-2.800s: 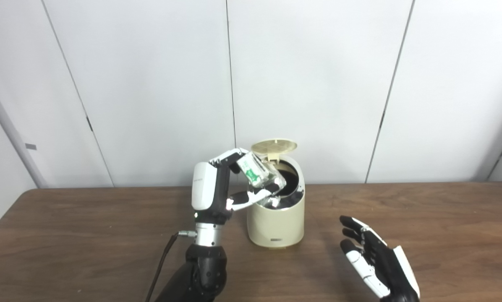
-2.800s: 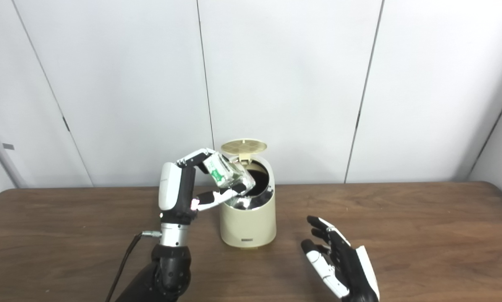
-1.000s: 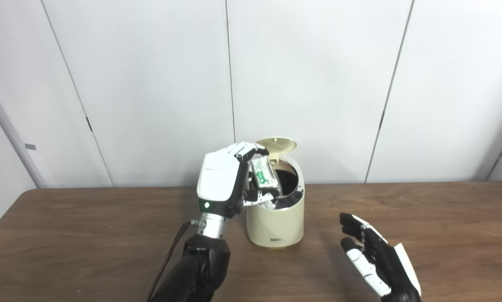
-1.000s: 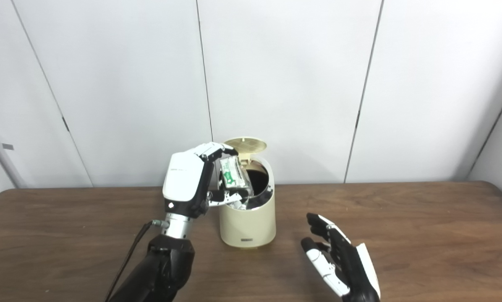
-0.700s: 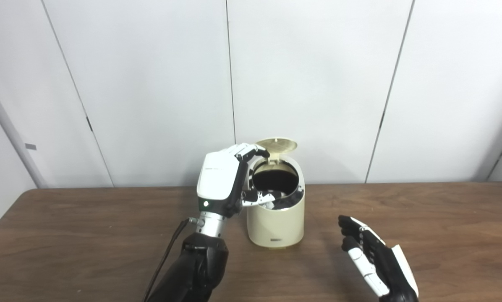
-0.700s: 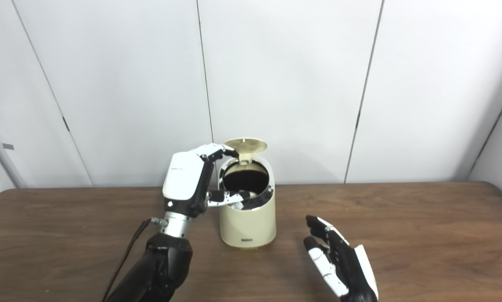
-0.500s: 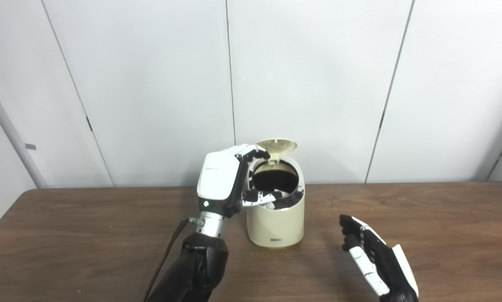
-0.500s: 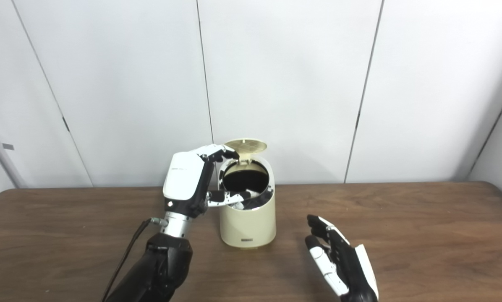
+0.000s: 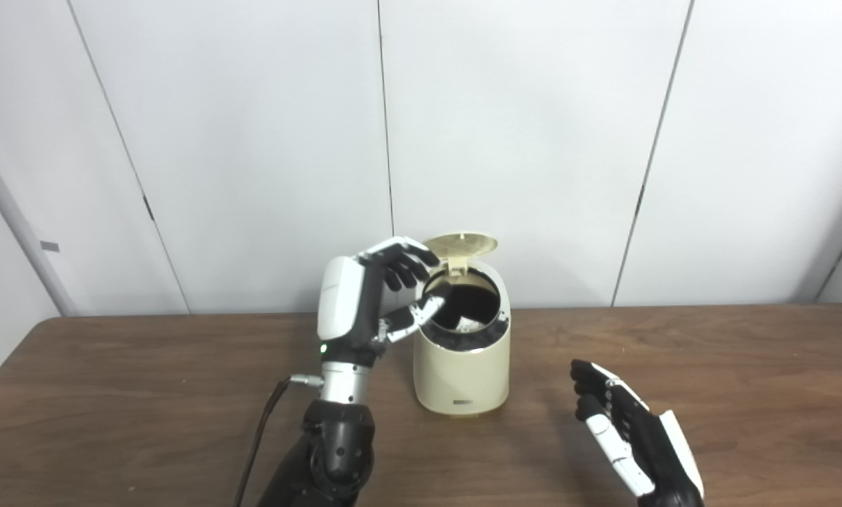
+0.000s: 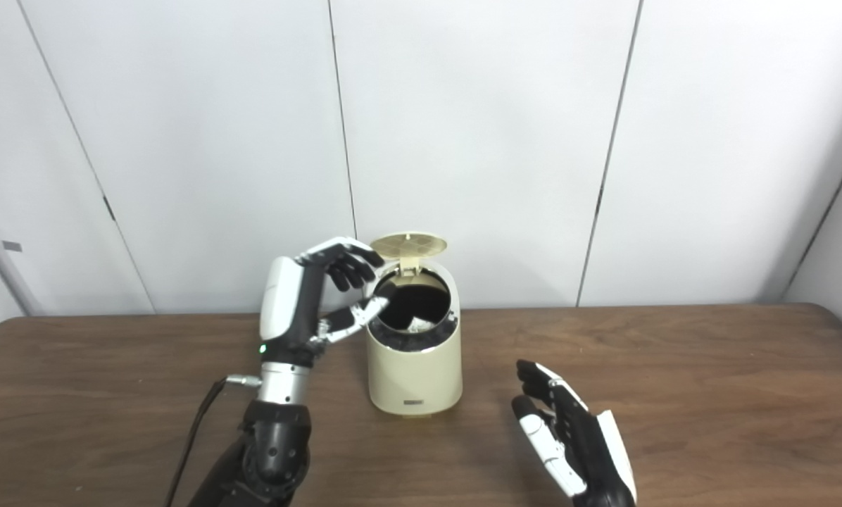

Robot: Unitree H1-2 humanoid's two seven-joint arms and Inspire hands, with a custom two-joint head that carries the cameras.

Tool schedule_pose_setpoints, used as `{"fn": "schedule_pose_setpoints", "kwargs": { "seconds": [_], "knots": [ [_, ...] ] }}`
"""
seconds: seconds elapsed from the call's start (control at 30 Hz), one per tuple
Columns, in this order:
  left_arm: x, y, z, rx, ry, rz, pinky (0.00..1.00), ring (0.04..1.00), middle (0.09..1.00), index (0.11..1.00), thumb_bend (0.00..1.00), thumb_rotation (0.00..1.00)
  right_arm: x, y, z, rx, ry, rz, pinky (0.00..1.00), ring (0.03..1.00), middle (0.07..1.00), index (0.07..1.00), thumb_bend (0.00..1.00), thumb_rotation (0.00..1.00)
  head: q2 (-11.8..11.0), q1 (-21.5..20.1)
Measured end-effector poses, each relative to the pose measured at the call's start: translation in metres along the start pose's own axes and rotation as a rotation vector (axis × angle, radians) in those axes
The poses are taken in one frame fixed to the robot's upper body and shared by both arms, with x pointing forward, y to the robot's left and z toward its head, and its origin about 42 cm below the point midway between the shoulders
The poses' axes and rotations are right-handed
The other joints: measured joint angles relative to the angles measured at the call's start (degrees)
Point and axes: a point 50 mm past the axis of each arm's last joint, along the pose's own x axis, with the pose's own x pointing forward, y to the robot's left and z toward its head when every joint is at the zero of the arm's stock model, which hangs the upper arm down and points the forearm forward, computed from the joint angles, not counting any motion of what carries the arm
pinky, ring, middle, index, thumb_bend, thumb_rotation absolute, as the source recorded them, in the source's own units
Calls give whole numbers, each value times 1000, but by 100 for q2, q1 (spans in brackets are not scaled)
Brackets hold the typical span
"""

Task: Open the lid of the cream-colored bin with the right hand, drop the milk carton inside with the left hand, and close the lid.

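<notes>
closing remains: white milk carton (image 9: 468,324) lies inside the cream-colored round plastic bin (image 9: 462,377); raised lid (image 9: 461,244) at 12 o'clock needs pressing down; left hand (image 9: 365,299) and right hand (image 9: 629,436) fingers spread, empty.

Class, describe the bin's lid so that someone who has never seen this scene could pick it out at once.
Start at the brown wooden table and find the cream-colored bin near its middle. The lid is the round, flat cream disc standing up from the bin's back rim, just above the dark opening. Unlike the left hand beside it, it is ribbed and hinged.
</notes>
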Motion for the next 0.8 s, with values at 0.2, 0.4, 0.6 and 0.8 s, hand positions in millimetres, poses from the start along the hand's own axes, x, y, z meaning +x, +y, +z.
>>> {"fn": "schedule_pose_setpoints", "kwargs": {
  "seconds": [0.2, 0.4, 0.6, 0.8],
  "knots": [
    [-15, 30, 9, -99, 89, 45, 383, 426, 487, 499, 504, 0, -2, -7, -1, 4, 2, -1, 747, 861, 863, 827, 464, 773, 53, -9],
    [-40, 51, 5, -121, 161, 73, 386, 428, 491, 492, 504, 0, 5, -15, 9, 8, -23, -7, 755, 861, 881, 854, 526, 770, 114, 0],
    [-76, 57, -1, -148, 284, 29, 376, 411, 477, 539, 499, 0, 35, -28, 28, 16, -120, -4, 779, 880, 924, 873, 533, 734, 149, 35],
    [-117, 62, -16, -162, 364, 20, 446, 524, 570, 504, 508, 57, 64, -36, 46, 10, -180, -17, 773, 884, 925, 881, 559, 762, 193, 62]
  ]
}}
